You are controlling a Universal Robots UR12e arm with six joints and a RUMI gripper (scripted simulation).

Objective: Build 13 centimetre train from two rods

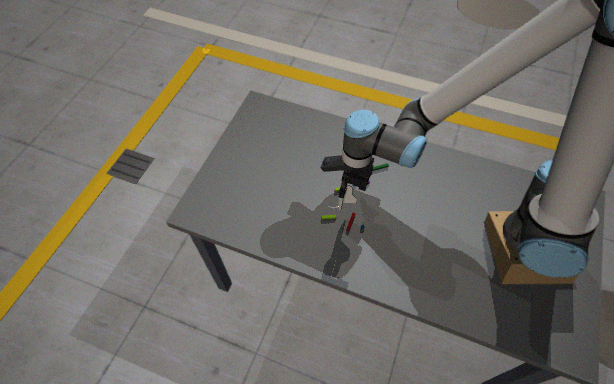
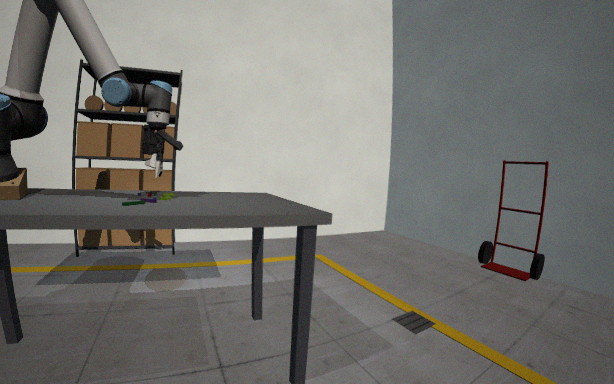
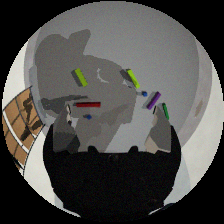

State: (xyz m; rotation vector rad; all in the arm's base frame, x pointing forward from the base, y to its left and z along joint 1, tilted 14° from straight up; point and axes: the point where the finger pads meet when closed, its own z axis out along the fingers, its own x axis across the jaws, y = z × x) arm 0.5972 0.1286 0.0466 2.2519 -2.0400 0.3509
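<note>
My gripper [image 1: 346,198] [image 2: 156,168] [image 3: 112,105] is open and empty, hanging well above the grey table [image 1: 260,150] [image 2: 225,210] over a loose cluster of rods. In the wrist view a red rod [image 3: 88,104] [image 1: 350,222] lies below my left finger, with a small blue rod [image 3: 88,117] [image 1: 362,228] beside it. One lime rod [image 3: 79,76] [image 1: 328,217] lies apart from it, and a second lime rod [image 3: 133,78] lies further right. A purple rod [image 3: 154,100] [image 2: 148,200] and a green rod [image 3: 164,110] [image 1: 381,166] [image 2: 132,203] lie near my right finger, with another blue rod [image 3: 144,93] close by. No rods touch end to end.
The arm's base stands on a wooden block [image 1: 505,250] at the table's right end. A shelf rack with cardboard boxes [image 2: 125,140] stands behind the table. A red hand truck [image 2: 515,220] stands by the far wall.
</note>
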